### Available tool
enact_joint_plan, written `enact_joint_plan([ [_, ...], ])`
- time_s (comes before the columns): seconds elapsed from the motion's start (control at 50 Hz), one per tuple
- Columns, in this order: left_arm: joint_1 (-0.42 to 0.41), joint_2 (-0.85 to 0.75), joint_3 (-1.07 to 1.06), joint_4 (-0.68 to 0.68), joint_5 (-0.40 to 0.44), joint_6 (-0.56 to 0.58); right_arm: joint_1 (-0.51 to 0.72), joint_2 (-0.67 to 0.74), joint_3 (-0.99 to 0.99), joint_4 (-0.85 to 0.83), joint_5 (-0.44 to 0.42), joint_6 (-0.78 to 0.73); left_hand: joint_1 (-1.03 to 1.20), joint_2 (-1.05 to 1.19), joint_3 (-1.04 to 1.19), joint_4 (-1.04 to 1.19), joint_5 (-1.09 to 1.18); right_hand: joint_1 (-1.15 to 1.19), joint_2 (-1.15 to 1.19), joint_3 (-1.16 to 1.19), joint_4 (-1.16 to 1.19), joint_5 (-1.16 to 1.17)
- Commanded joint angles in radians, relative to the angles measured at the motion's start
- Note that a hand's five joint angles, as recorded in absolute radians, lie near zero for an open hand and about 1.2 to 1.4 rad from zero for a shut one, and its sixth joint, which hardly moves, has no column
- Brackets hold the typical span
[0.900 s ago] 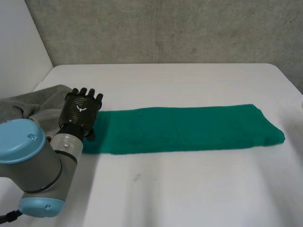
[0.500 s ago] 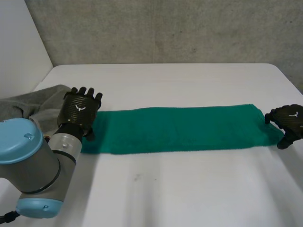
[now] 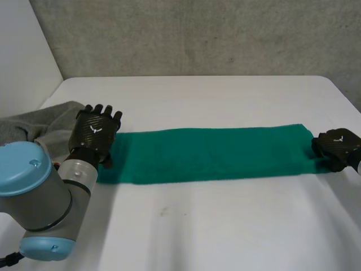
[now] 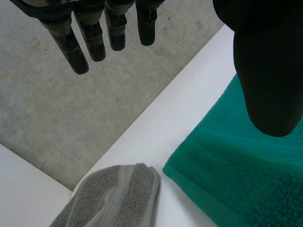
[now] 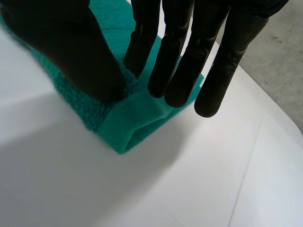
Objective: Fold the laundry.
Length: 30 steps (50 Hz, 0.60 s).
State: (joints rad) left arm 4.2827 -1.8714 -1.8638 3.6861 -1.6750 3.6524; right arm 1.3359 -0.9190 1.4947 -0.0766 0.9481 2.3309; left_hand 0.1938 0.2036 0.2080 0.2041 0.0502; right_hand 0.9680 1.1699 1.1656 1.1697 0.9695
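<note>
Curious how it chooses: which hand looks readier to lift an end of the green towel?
Probably the right hand: its thumb and fingers pinch the green towel at its end, while the left hand is open at the other end.

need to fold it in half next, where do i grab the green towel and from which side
I'd take the green towel by its short ends, coming down from above. It lies flat as a long narrow strip on the table, so the ends offer the free edges to pinch. The left hand and right hand are at them.
</note>
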Motion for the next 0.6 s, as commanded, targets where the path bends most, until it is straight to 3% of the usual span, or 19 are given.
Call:
enact_joint_plan([
  [0.02,0.0,0.002,0.0,0.0,0.0,0.0,-0.009,0.003,-0.031,0.0,0.072,-0.004,-0.019,-0.029,-0.033,-0.03,-0.05,0.428,0.226,0.231,0.227,0.252],
  [0.08,0.0,0.002,0.0,-0.001,-0.002,0.0,-0.035,-0.007,-0.037,-0.003,0.087,-0.008,-0.019,-0.029,-0.033,-0.03,-0.05,0.428,0.226,0.231,0.227,0.252],
  [0.22,-0.001,0.005,0.0,-0.015,-0.002,0.0,-0.226,-0.046,-0.093,0.015,0.132,-0.093,-0.019,-0.029,-0.033,-0.03,-0.05,0.428,0.226,0.231,0.227,0.252],
  [0.4,-0.003,0.012,0.0,-0.017,-0.002,0.0,-0.265,-0.08,-0.11,0.061,0.127,-0.16,-0.019,-0.029,-0.033,-0.03,-0.05,0.428,0.226,0.231,0.227,0.252],
  [0.5,-0.001,0.015,0.0,-0.017,-0.003,0.0,-0.172,-0.13,-0.126,0.047,0.124,-0.104,-0.019,-0.029,-0.033,-0.03,-0.05,0.428,0.226,0.231,0.227,0.252],
  [0.6,-0.001,0.018,0.0,-0.017,-0.003,0.0,0.049,-0.178,-0.156,-0.002,0.123,0.024,-0.019,-0.029,-0.033,-0.03,-0.05,0.428,0.226,0.231,0.227,0.252],
])
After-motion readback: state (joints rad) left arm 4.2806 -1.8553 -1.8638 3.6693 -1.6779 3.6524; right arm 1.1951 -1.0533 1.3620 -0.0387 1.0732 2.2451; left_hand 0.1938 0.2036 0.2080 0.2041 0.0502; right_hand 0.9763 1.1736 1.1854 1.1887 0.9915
